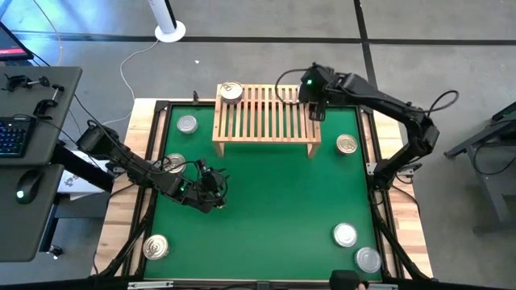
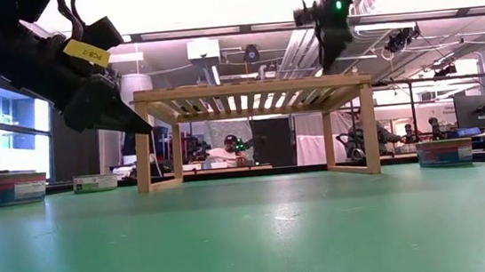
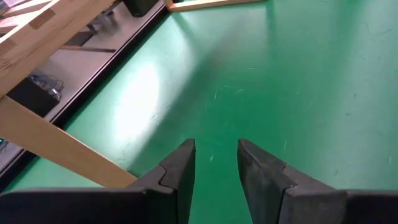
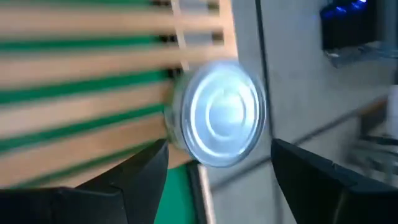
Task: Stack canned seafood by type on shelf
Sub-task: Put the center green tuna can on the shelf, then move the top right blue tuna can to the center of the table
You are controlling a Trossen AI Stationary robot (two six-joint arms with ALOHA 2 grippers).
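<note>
green mat (image 1: 266, 201), right gripper (image 1: 315, 110) open above shelf (image 1: 266, 121)

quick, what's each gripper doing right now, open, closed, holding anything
Left gripper: open, narrow gap, holding nothing, above the green mat.
Right gripper: open, holding nothing, over the shelf.

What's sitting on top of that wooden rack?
One gold-topped tin at the far left corner of the wooden rack, and a silver-topped tin at its far right corner, hidden from above by the right claw.
</note>
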